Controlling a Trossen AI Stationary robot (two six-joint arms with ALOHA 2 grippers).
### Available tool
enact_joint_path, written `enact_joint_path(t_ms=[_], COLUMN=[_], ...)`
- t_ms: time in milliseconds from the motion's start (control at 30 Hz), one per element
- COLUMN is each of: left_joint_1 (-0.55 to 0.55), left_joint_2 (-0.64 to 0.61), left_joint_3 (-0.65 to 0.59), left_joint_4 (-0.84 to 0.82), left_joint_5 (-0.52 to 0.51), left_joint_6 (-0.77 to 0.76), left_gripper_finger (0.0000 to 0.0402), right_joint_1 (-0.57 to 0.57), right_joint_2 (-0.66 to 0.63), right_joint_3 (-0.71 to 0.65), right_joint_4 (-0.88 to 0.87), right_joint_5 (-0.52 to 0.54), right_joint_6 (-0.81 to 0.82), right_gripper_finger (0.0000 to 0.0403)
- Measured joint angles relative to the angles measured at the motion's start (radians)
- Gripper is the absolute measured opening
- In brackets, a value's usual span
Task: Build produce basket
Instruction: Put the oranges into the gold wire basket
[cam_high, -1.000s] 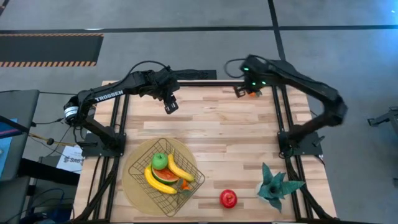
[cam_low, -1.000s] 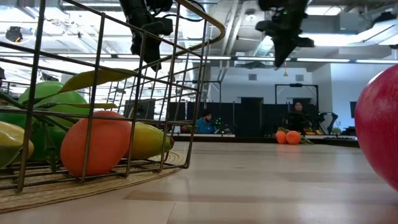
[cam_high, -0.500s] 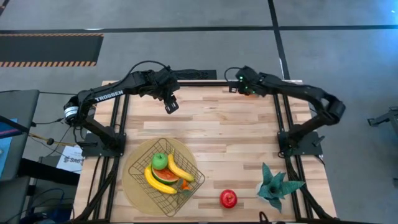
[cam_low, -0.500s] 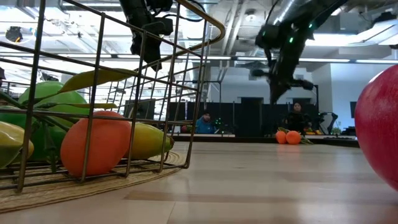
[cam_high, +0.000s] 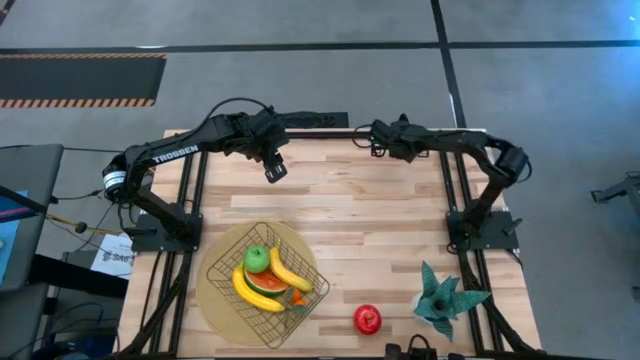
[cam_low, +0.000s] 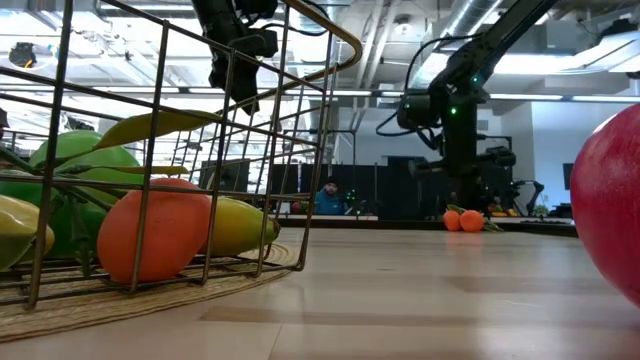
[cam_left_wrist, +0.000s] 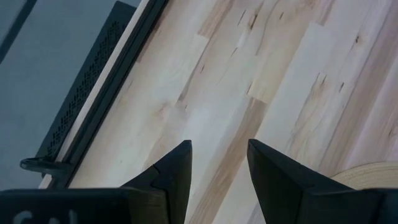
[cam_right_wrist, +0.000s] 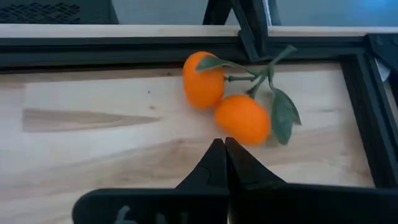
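The right tool (cam_right_wrist: 225, 144), fingers pressed together, sits just short of the leafy oranges (cam_right_wrist: 227, 102) at the bench's (cam_high: 380, 220) far edge. The left tool (cam_high: 275, 171) hangs spread and empty over the far left part.

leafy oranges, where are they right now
The leafy oranges lie on the table's far edge toward its right side, outside the basket, just ahead of the right gripper with its jaws shut.
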Motion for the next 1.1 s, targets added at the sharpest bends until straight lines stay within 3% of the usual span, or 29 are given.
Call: enact_joint_path(t_ms=[333,533,733,967,1100], left_joint_1=[0.000,0.000,0.000,0.000,0.000], left_joint_2=[0.000,0.000,0.000,0.000,0.000], left_joint_3=[0.000,0.000,0.000,0.000,0.000], left_joint_4=[-0.025,-0.026,-0.027,-0.027,-0.028], left_joint_5=[0.001,0.001,0.001,0.011,0.013], left_joint_6=[0.003,0.003,0.001,-0.001,-0.001], left_gripper_finger=[0.0144,0.0144,0.0144,0.0144,0.0144], right_joint_1=[-0.047,-0.052,0.013,0.016,-0.021], right_joint_2=[0.077,0.092,0.051,-0.029,-0.018], right_joint_3=[0.001,0.001,0.005,0.018,0.018], right_joint_4=[0.012,0.044,0.061,0.056,0.057], right_joint_5=[0.028,-0.122,-0.257,-0.011,0.025], right_joint_6=[-0.041,-0.093,-0.090,-0.050,-0.046], right_gripper_finger=[0.0000,0.0000,0.0000,0.0000,0.0000])
